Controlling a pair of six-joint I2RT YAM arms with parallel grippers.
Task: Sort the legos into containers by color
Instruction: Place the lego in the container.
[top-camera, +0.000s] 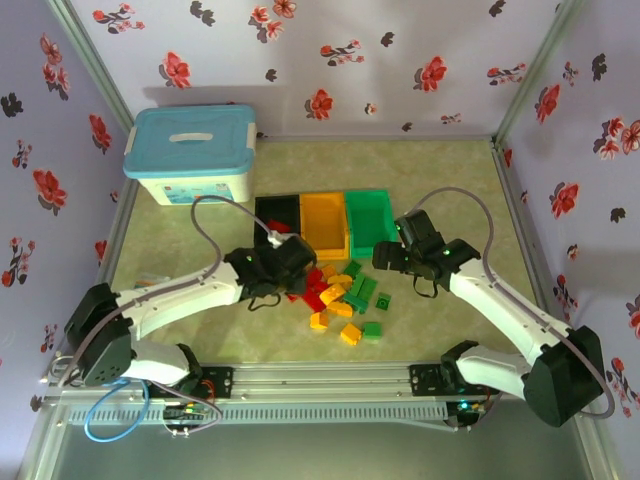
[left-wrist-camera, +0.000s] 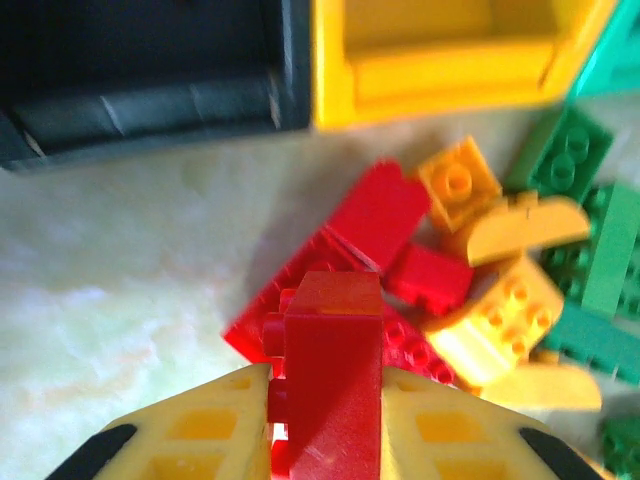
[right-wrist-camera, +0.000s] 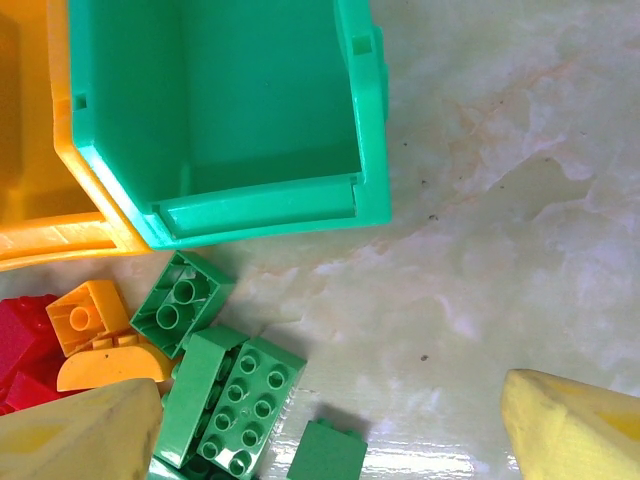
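A pile of red, orange-yellow and green legos (top-camera: 340, 298) lies in front of three bins in a row: black bin (top-camera: 275, 217), orange bin (top-camera: 324, 221), green bin (top-camera: 369, 217). My left gripper (left-wrist-camera: 326, 390) is shut on a red lego (left-wrist-camera: 332, 360), held just above the red bricks (left-wrist-camera: 375, 215) at the pile's left side; the black bin (left-wrist-camera: 140, 80) and orange bin (left-wrist-camera: 440, 50) are ahead of it. My right gripper (right-wrist-camera: 330, 420) is open over bare table beside green legos (right-wrist-camera: 235, 400), just below the empty green bin (right-wrist-camera: 230, 110).
A large white box with a light-blue lid (top-camera: 190, 152) stands at the back left. Flowered walls close in the table on three sides. Bare table (top-camera: 450, 180) lies right of the green bin and in front of the pile.
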